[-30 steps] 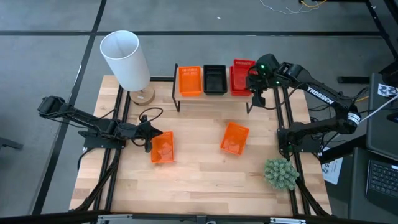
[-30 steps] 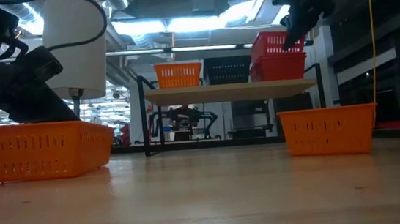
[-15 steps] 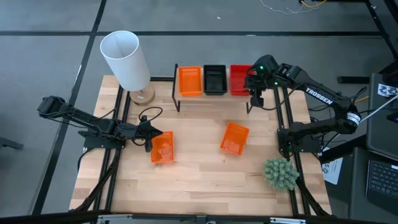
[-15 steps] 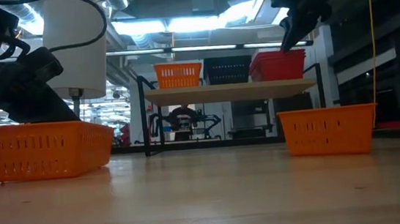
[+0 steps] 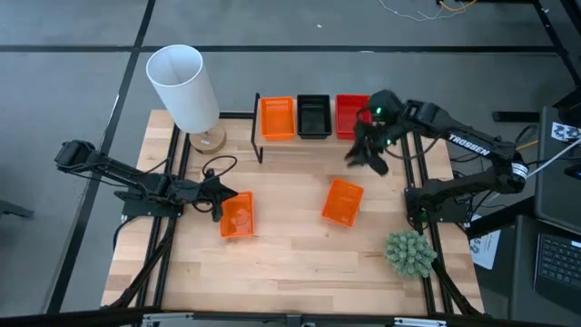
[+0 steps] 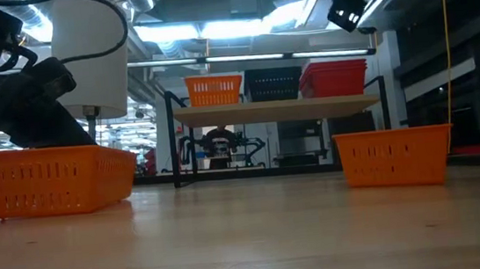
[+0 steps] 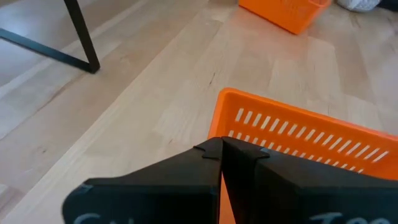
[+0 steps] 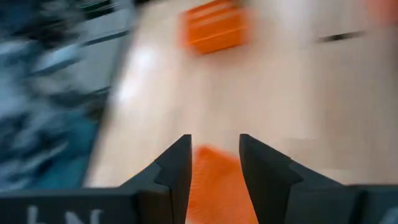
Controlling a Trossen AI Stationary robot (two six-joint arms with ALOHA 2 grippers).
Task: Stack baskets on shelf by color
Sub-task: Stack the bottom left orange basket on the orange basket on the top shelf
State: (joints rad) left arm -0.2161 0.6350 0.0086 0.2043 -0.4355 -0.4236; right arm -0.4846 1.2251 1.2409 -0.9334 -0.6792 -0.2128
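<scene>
Right hand [image 5: 361, 156] parted over table, left hand [image 5: 221, 202] shut and empty over orange basket's edge

White lettering "TROSSEN" reads along the forearm of the right arm [image 5: 467, 145], seen from above. Pale letters on the left gripper [image 7: 221, 155] body are cut off, unreadable. No other legible text.

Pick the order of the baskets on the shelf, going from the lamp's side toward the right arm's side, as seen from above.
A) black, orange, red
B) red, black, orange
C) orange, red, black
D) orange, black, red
D: in the high view the orange basket sits nearest the lamp, the black basket is in the middle, and the red basket is last on the shelf.
</scene>
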